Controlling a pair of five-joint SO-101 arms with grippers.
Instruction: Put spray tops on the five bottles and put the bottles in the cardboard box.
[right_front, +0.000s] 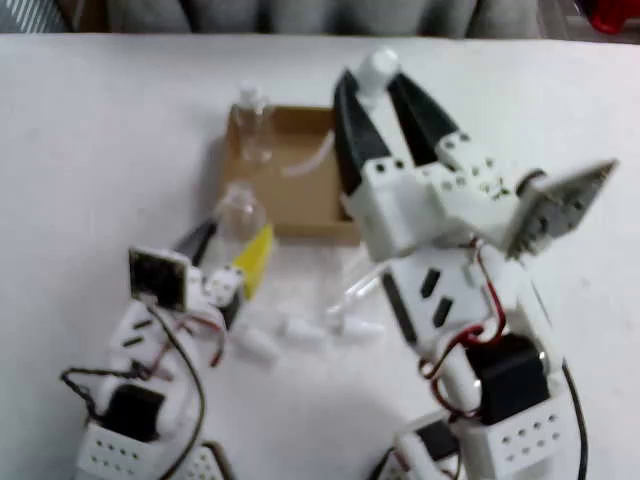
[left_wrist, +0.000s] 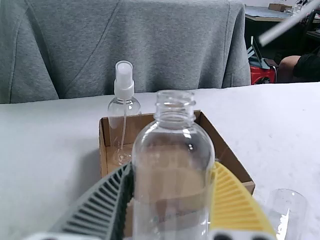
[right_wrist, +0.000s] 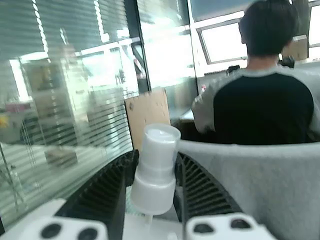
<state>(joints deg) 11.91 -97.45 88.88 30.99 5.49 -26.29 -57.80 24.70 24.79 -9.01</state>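
The open bottle (left_wrist: 172, 150) stands upright just on the near side of the cardboard box (right_front: 300, 205), at its left corner, grasped at the body by the left pincer (right_front: 235, 238). Farther right and raised well above the tabletop (right_front: 120, 130), the right pincer (right_front: 372, 82) is clenched on a spray top (right_wrist: 155, 170), whose thin tube (right_front: 308, 158) trails down over the box. A capped bottle (left_wrist: 123, 107) stands inside at the far left; loose spray tops (right_front: 300, 328) lie near the arms. The likely trouble is the flexible tube missing the narrow neck and buckling, or the bottle tilting in its grasp when the top presses down.
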